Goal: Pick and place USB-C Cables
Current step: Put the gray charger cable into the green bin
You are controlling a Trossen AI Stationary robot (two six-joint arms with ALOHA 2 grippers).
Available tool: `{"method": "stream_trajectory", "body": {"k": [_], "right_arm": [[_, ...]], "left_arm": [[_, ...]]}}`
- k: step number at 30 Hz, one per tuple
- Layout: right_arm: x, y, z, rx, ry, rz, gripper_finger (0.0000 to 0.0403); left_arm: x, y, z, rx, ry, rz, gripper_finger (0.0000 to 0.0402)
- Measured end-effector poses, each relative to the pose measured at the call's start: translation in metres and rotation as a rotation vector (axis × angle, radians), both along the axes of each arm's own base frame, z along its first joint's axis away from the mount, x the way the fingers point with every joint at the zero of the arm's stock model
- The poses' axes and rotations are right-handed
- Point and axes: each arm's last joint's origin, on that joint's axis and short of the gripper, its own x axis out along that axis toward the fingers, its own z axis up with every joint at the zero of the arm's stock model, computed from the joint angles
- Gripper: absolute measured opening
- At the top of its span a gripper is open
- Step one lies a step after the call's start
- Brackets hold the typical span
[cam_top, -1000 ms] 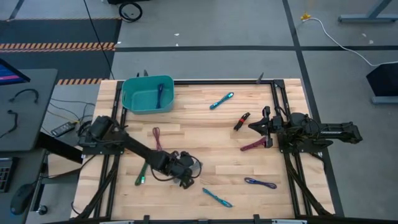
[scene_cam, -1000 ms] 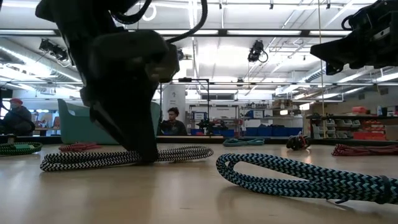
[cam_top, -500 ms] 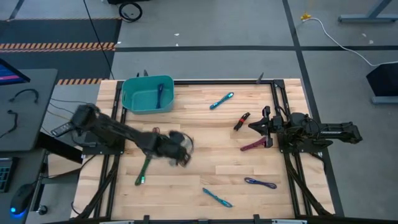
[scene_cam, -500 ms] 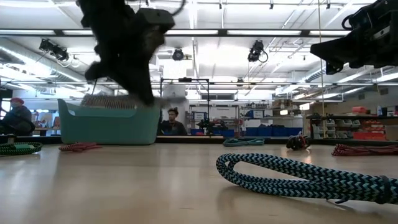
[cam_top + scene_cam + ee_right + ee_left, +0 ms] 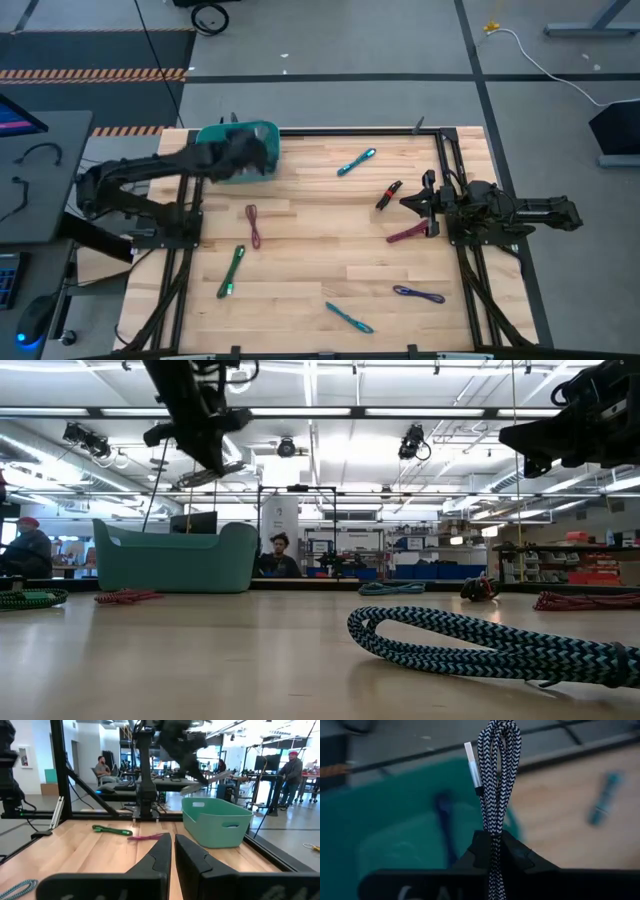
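Left gripper [image 5: 492, 847] raised, fingers clamped; right gripper [image 5: 172, 851] idle at table's right edge, fingers together

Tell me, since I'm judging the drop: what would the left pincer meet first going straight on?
Probably the teal bin: the left pincer, shut on the black-and-white cable, points into it, toward a dark blue cable inside.

Left gripper [image 5: 236, 155] with cable [image 5: 496, 780] above bin [image 5: 262, 135]; other cables [image 5: 356, 162] across table [image 5: 320, 250]
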Motion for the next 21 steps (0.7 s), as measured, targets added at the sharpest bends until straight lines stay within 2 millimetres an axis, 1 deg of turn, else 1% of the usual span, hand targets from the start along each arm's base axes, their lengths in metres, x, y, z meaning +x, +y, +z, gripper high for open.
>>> {"method": "stream_trajectory", "body": {"k": [2, 4, 7, 10, 14, 17, 21], "right_arm": [[0.0, 0.0, 0.0, 0.0, -0.004, -0.001, 0.0029], [0.0, 0.0, 0.0, 0.0, -0.004, 0.0, 0.0029], [0.0, 0.0, 0.001, 0.0, -0.007, 0.0, 0.0029], [0.0, 0.0, 0.001, 0.0, -0.007, 0.0, 0.0029], [0.0, 0.0, 0.001, 0.0, -0.007, 0.0, 0.0029], [0.0, 0.0, 0.001, 0.0, -0.007, 0.0, 0.0029], [0.0, 0.0, 0.001, 0.0, -0.007, 0.0, 0.0029]], "left_arm": [[-0.006, 0.023, -0.005, -0.009, 0.042, 0.07, 0.0023], [-0.011, 0.043, -0.015, -0.057, 0.093, 0.106, 0.0027], [-0.016, 0.067, -0.028, -0.117, 0.157, 0.126, 0.0026], [-0.016, 0.085, -0.045, -0.186, 0.204, 0.13, 0.0021], [-0.014, 0.098, -0.067, -0.27, 0.257, 0.136, 0.0027], [-0.011, 0.102, -0.085, -0.33, 0.321, 0.138, 0.0033], [-0.007, 0.109, -0.102, -0.361, 0.369, 0.138, 0.003]]}}
